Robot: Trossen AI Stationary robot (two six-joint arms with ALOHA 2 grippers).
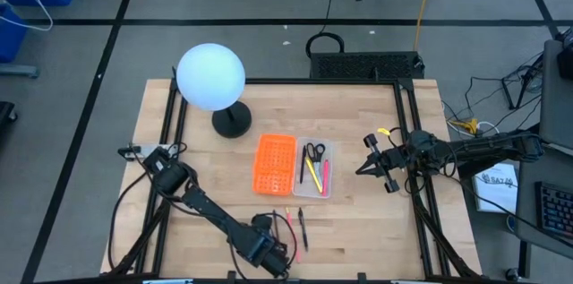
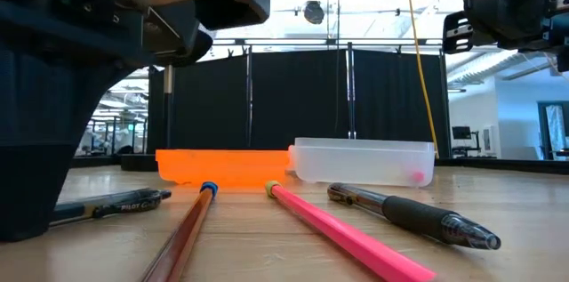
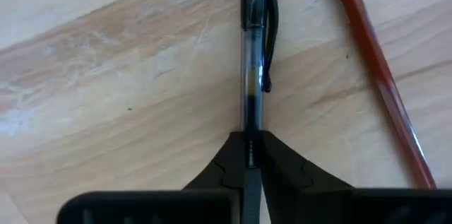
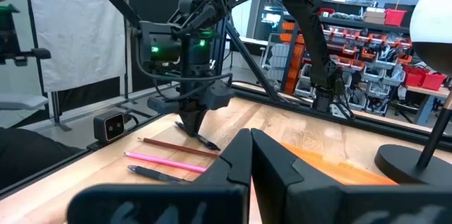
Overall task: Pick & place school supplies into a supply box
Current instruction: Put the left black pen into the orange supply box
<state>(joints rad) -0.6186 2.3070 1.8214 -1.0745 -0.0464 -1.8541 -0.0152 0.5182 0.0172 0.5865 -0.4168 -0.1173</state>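
My left gripper stands near the table's front edge, pointing down and shut on a dark clear-barrelled pen. Beside this pen lie a red-brown pencil, a pink pencil and another dark pen, all flat on the wood. The clear supply box sits mid-table, joined to an orange panel. It holds black-handled scissors, a yellow pencil and a pink one. My right gripper waits shut at the right, above the table. My left gripper pinches the pen's barrel between its two fingers, a little way from the clip. The fingers come from above, pointing down, one on either side of the barrel. The pen lies level on the table.
A white globe lamp on a black base stands at the far left. Black frame rails run along the table's left and right sides. Bare wood lies between the box and the loose pens.
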